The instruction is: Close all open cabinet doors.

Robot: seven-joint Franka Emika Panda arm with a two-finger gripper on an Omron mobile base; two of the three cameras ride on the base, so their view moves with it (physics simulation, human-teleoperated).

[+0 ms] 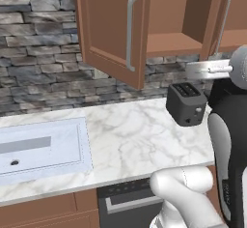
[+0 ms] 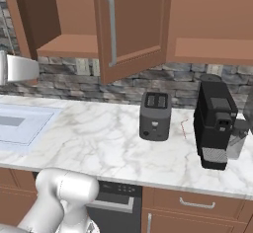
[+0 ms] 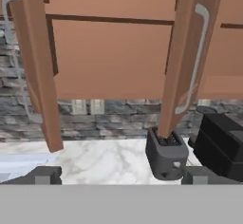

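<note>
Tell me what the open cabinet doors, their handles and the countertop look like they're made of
Cabinet doors: reddish-brown wood, or a wood-look finish, matte, with a recessed flat panel. Handles: probably brushed metal, a silvery grey bar with a soft sheen. Countertop: looks like polished white marble, going by the grey veining, though it could be an imitation.

The arm [image 1: 185, 193] consists of smooth, glossy white rounded link shells joined by dark, near-black joint sections. One upper link [image 1: 230, 149] carries a black housing with a pale grey oval panel. The pincer [image 3: 118, 175] ends in two small, dark grey, blocky finger tips [image 3: 43, 174].
</note>
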